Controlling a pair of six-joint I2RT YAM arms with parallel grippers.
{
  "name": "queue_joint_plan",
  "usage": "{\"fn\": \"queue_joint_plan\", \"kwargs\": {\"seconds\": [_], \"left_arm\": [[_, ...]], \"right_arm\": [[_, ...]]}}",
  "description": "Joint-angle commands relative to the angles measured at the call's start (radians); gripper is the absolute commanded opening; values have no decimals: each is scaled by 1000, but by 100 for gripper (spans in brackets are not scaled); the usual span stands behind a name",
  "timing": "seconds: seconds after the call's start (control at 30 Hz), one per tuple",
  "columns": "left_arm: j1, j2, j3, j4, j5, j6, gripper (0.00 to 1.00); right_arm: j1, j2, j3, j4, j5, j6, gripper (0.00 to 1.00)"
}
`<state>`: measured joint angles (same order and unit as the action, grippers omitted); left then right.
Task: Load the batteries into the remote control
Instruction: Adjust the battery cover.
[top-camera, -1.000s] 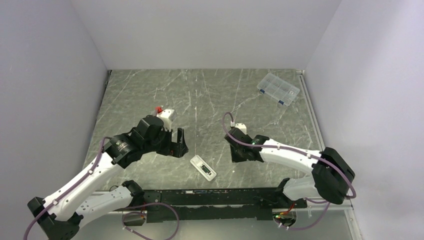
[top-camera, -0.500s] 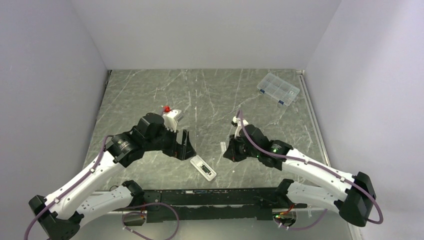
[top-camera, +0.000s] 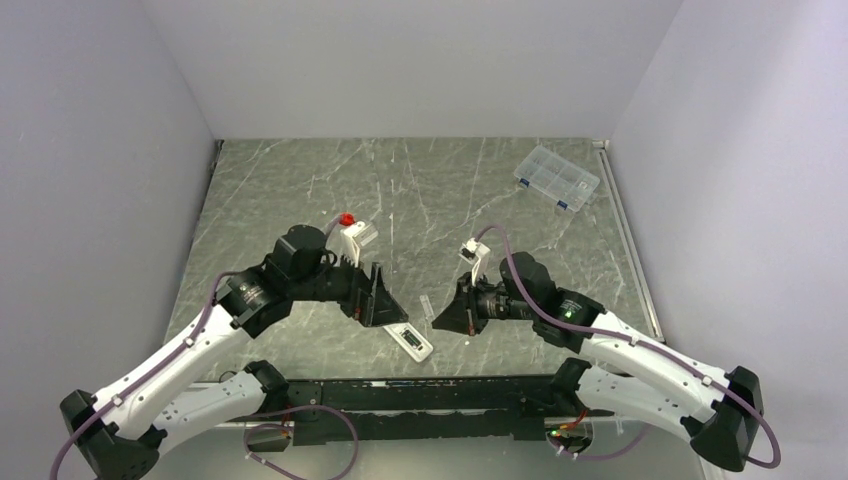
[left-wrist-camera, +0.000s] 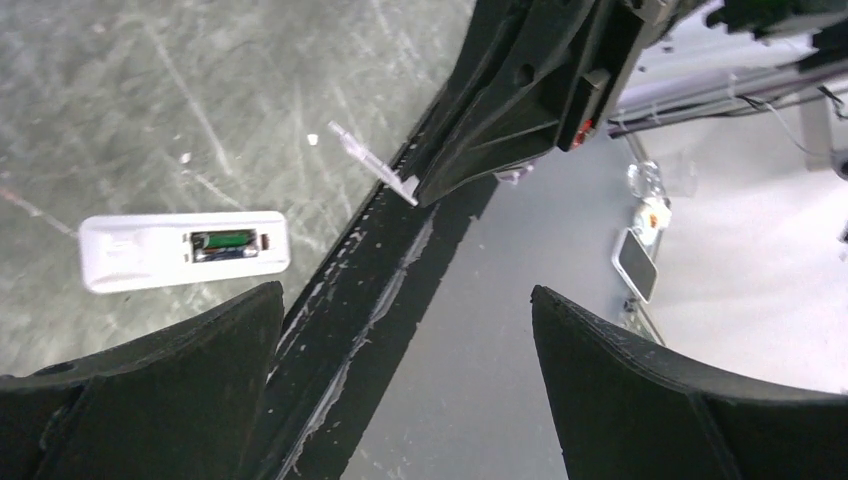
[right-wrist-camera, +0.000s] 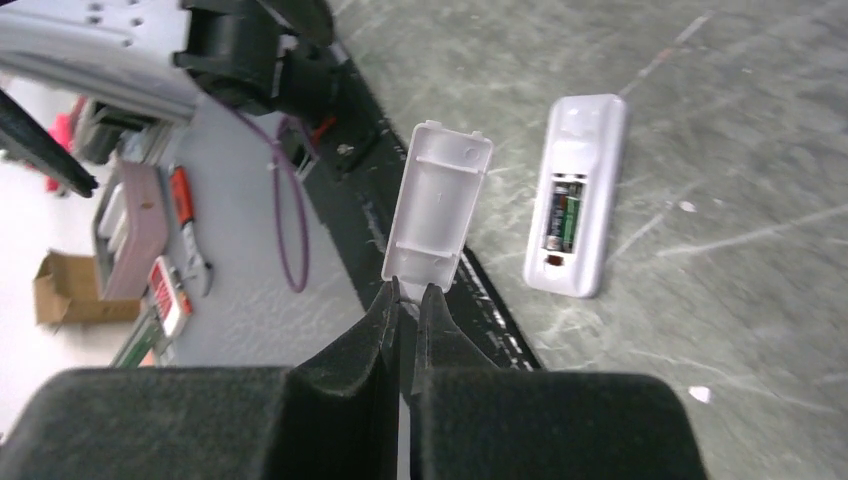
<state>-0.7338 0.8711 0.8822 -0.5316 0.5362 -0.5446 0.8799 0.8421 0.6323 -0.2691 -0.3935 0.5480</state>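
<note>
Over the last second both arms have closed in on the remote control (top-camera: 408, 337). The right gripper (right-wrist-camera: 405, 292), which stood well off to the remote's right, now hangs just beside it on that side, pinched tight on the lower edge of a white battery cover (right-wrist-camera: 440, 195). The left gripper (top-camera: 378, 298), jaws spread wide and empty, has slid up to the remote's upper-left end. This reads as the closing step: the cover is coming back, and the left arm is probably there to steady the body. The remote lies flat and back-up on the marbled table (top-camera: 300, 180), and the wrist views show neither gripper touching it. Its bay is open, with the dark green batteries (right-wrist-camera: 564, 215) seated inside; whether both are in I cannot tell.
</note>
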Motion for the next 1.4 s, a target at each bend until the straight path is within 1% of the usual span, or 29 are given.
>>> {"fn": "queue_joint_plan", "kwargs": {"seconds": [0.0,0.2,0.4,0.5,0.73,0.8,0.9,1.0,1.23,1.37], "left_arm": [[-1,-16,-6,129,187,5,99],[-1,7,14,175,353,90,99],[-2,19,50,168,415,187,99],[-1,18,39,239,479,195,99],[-2,-27,-28,486,615,153,98],[-1,-41,-39,519,625,157,97],[-1,-46,-42,524,632,170,96],[-2,-35,-37,538,636,179,92],[-2,-5,-54,667,679,124,79],[-1,6,-57,695,714,113,66]], "right_arm": [[3,-22,7,100,-175,-24,0],[3,-14,4,170,-404,-28,2],[2,-38,-11,278,-552,28,3],[3,-36,-13,347,-605,65,4],[4,-24,-21,505,-671,166,4],[4,-18,-24,554,-682,197,4],[4,-13,-26,615,-686,235,4],[4,3,-15,643,-680,252,4],[5,68,23,690,-683,280,4],[4,66,27,708,-684,292,4]]}}
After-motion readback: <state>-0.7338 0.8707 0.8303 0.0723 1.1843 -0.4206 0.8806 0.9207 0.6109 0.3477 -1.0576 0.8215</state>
